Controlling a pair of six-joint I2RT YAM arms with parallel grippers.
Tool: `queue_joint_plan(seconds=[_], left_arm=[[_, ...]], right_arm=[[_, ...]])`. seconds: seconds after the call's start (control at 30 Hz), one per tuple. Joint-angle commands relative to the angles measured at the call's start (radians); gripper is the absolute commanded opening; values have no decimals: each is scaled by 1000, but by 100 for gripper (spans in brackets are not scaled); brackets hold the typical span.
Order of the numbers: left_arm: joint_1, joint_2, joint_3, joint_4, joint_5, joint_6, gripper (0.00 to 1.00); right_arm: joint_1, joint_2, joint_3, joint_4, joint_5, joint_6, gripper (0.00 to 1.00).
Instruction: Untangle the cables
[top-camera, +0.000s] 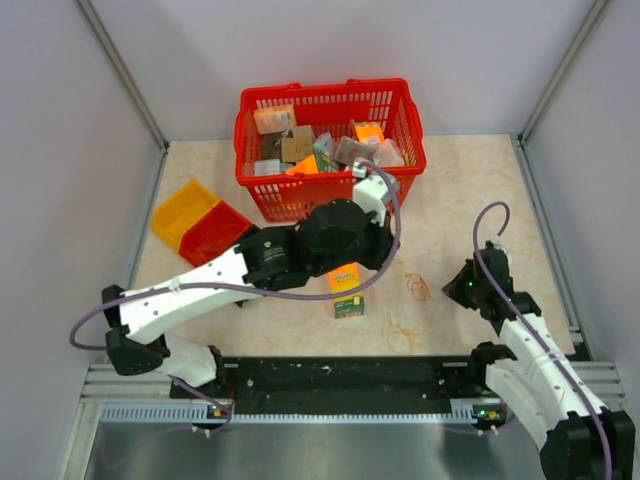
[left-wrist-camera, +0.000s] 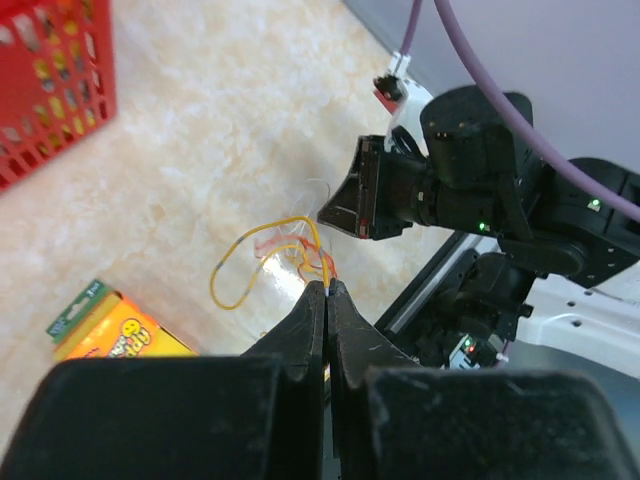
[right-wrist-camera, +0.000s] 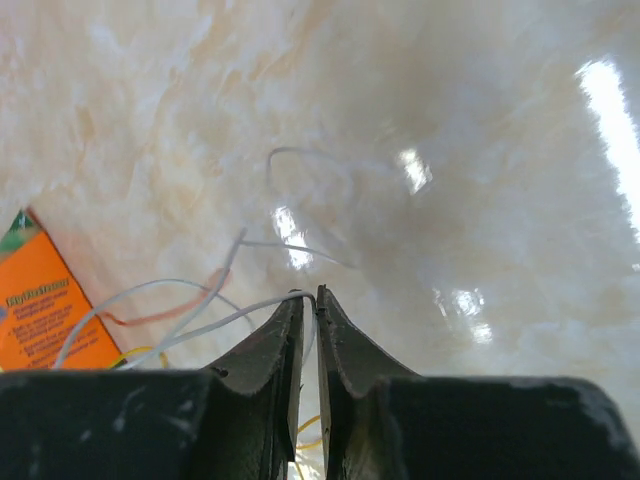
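Note:
The cables (top-camera: 417, 288) lie as thin orange, yellow and white loops on the marble table, right of the orange and green box (top-camera: 346, 292). My left gripper (left-wrist-camera: 327, 286) is shut well above the yellow and orange strands. In the top view it (top-camera: 396, 268) sits at the left end of the bundle. My right gripper (right-wrist-camera: 310, 296) is shut on a white strand (right-wrist-camera: 190, 325) that trails left. It (top-camera: 449, 290) is just right of the bundle, and it faces the left gripper in the left wrist view (left-wrist-camera: 345, 208).
A red basket (top-camera: 262, 192) full of small items stands at the back. An orange bin (top-camera: 178, 212) and a red bin (top-camera: 218, 236) lie at the left. A loose yellow loop (top-camera: 405, 326) lies near the black front rail (top-camera: 330, 372). Grey walls close both sides.

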Motion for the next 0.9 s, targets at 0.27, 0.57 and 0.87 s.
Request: queue_joint_plan(seconds=[0.27,0.57,0.87], left_arm=[[64,-282,7,48,-156,90,0],[68,-506,-2,23,-366,181,0],[68,-598,-28,19,-354,166,0]], right_arm=[[-44,37,119,-31,305,-24,0],[-321,11,71,-5,135,-40,0],[-341,65,77,33,105,-61,0]])
